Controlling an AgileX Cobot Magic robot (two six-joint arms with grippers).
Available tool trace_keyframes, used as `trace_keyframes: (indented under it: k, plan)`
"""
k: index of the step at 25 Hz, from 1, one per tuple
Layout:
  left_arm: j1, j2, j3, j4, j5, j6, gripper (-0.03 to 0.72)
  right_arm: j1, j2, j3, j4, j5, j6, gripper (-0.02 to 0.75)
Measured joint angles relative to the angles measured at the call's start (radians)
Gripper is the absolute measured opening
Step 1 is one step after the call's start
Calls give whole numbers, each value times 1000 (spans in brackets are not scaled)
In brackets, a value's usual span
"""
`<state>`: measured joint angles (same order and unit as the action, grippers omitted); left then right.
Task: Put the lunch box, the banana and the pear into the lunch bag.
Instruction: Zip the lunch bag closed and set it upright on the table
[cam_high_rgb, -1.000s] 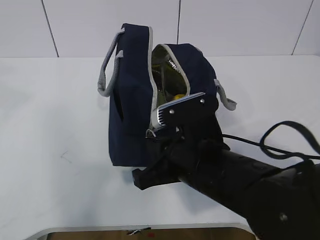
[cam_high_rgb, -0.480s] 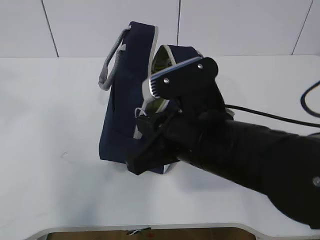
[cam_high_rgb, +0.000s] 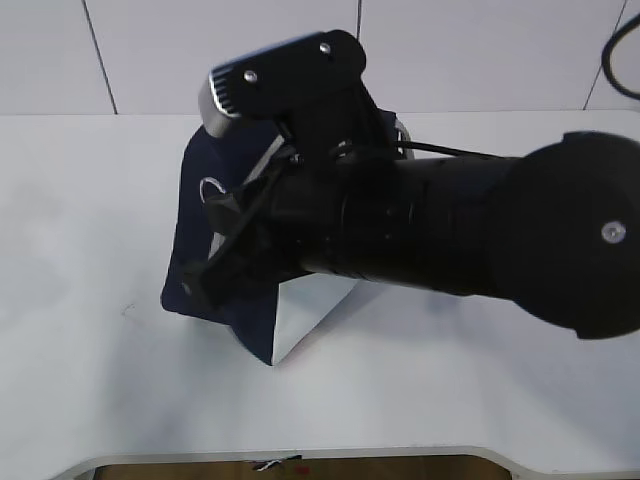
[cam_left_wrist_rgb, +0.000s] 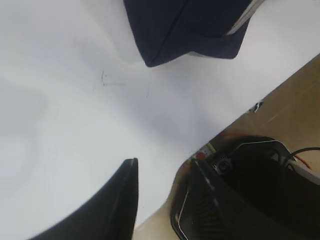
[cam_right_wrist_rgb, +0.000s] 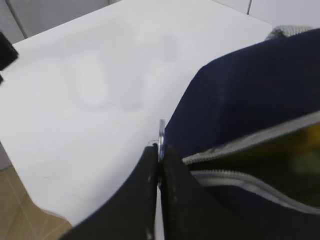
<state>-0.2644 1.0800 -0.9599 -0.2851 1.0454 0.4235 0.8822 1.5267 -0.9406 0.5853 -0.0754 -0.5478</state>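
Evidently the lunch bag (cam_high_rgb: 215, 300) sits mid-worktop, tilted, one lower corner with its white side panel pointing toward the camera, and most of its top is hidden behind the right arm. In the right wrist view the right fingers (cam_right_wrist_rgb: 159, 155) are pinched tight on a small metal ring, seemingly the zipper pull (cam_right_wrist_rgb: 161, 134), at the end of the grey zipper track (cam_right_wrist_rgb: 240, 140); the track runs away from the fingers along the bag's long axis, with something yellowish dimly visible through the gap. What that is cannot be told; no lunch box, banana or pear shows on the worktop (cam_high_rgb: 80, 220). So the right arm is at the bag. The left fingers (cam_left_wrist_rgb: 160, 195) hang spread and empty near the worktop's front edge, well apart from the bag's corner (cam_left_wrist_rgb: 152, 62).
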Motion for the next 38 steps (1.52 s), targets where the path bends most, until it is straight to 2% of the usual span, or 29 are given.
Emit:
trace_keyframes:
  k: [4, 8, 16, 21, 23, 27, 38]
  plan:
    - [0, 2, 81, -63, -148, 139, 262, 0, 0, -35, -3, 67, -6, 17]
    - [0, 26, 101, -87, -238, 240, 262, 0, 0, -58, -7, 121, -18, 17]
    - [0, 180, 101, -188, -292, 348, 286, 0, 0, -82, -10, 153, -28, 17]
    - [0, 239, 101, -266, -309, 423, 412, 0, 0, -82, -10, 159, -46, 17]
    - [0, 245, 101, -297, -311, 483, 440, 0, 0, -84, -10, 161, -48, 17]
    - [0, 263, 101, -380, -343, 595, 452, -2, 0, -84, -10, 163, -49, 17]
    - [0, 351, 101, -580, -390, 812, 453, -2, 0, -94, -13, 170, -49, 17]
